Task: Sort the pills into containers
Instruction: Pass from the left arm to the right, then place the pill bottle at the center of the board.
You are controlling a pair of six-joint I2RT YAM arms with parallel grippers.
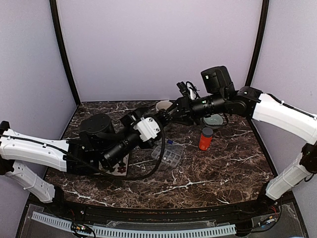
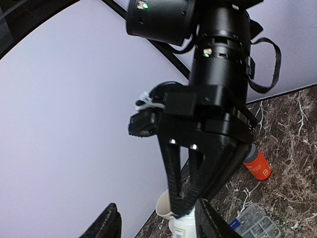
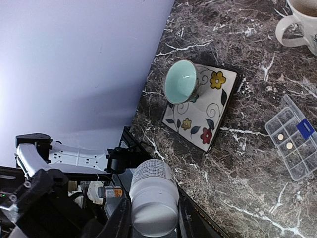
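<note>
Pills (image 3: 280,136), seemingly round, dot clear plastic containers (image 3: 301,167).

Organiser box (image 1: 169,156) reachable from above and front. Orange bottle (image 1: 205,139) near its right; black cable (image 1: 162,150) loops at its left end. Left arm (image 1: 121,145), right arm (image 1: 220,104) crowd air behind.
</note>
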